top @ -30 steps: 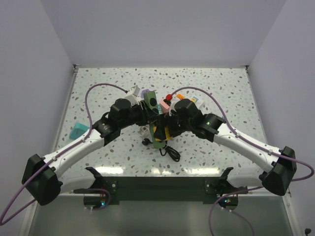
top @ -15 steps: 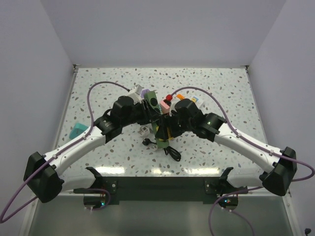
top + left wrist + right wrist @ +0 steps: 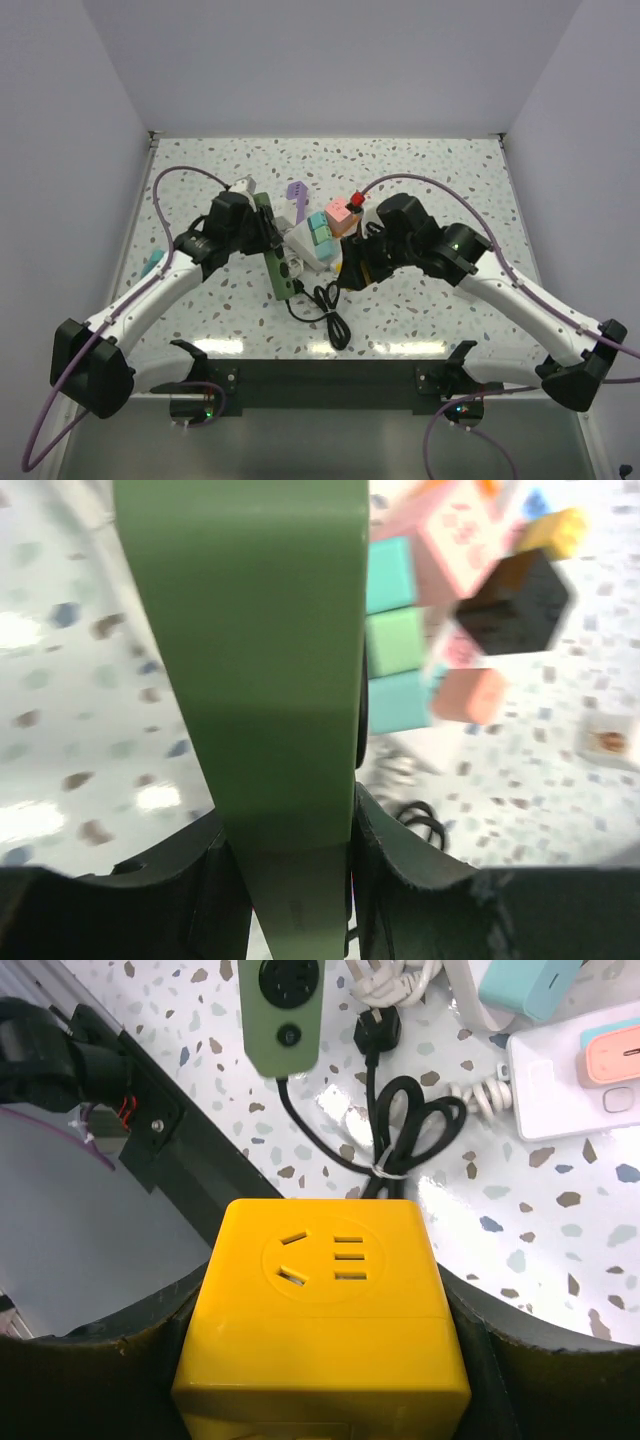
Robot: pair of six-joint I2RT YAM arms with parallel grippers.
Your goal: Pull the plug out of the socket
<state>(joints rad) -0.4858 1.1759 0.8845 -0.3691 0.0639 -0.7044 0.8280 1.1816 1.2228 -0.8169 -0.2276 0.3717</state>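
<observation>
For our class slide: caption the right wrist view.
Right claw grips a yellow socket cube; green power strip and coiled black cable beyond.

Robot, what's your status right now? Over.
Left claw shut on green power strip. Right claw shut on yellow cube adapter, apart from the strip. Black cable coiled on table, nothing blocking.

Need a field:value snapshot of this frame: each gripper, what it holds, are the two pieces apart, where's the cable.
left gripper: shut on green power strip
right gripper: shut on yellow cube socket
strip vs cube: apart, clear gap in the top view
strip outlet: empty in the right wrist view
black cable: coiled on the table, runs from the strip's near end
</observation>
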